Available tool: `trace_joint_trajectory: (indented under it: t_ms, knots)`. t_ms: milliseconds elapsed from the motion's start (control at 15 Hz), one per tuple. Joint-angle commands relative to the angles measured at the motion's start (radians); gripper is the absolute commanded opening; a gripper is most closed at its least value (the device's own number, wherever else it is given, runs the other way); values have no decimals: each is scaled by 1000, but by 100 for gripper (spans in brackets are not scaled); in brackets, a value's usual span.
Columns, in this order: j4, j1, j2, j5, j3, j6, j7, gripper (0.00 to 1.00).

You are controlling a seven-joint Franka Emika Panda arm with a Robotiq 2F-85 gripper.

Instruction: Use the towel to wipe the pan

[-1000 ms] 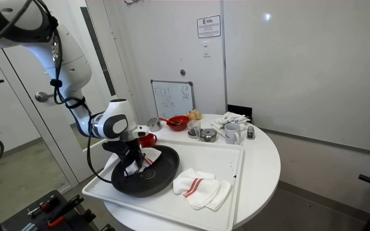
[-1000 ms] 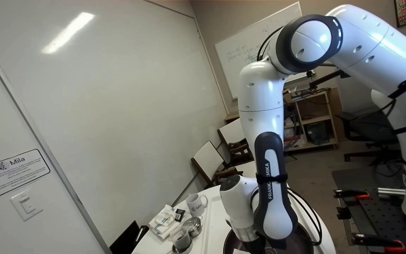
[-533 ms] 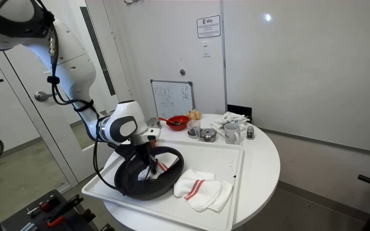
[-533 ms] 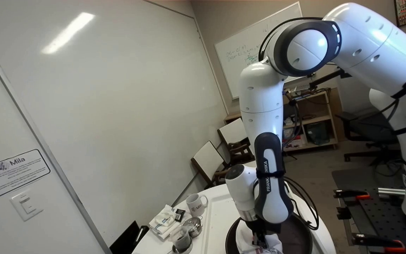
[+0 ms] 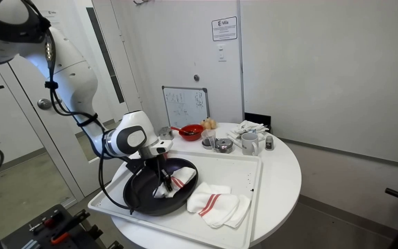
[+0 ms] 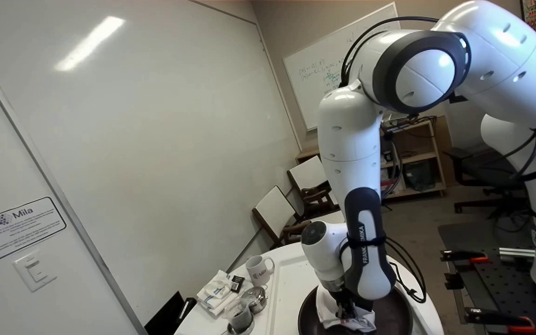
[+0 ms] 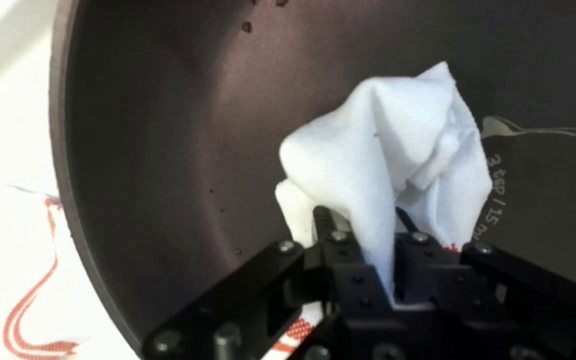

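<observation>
Black gripper (image 7: 365,218) pinches white, red-striped cloth towel (image 7: 368,150): sweep lightly over dark specks (image 7: 246,26) in round black frying pan (image 7: 138,150).

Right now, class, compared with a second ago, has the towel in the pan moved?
Yes: in an exterior view, against the unmoved tray, the towel has shifted toward the picture's right and slightly down.

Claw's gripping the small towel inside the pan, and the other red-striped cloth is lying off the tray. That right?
Not quite: the other red-striped cloth lies on the tray, beside the pan, as an exterior view shows. The claw is gripping the small towel inside the pan.
</observation>
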Motion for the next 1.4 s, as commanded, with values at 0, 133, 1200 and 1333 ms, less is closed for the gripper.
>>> trace_joint_trajectory:
  t_ms: [0,133,1200,1333]
  knots:
    - [-50,20,33,-28,59,81,-32,10]
    - [-104,46,6,-42,69,146,-79,10]
    - [-307,273,31,309,-5,361,-207,10]
    - [-310,319,61,376,-45,351,-186,10]
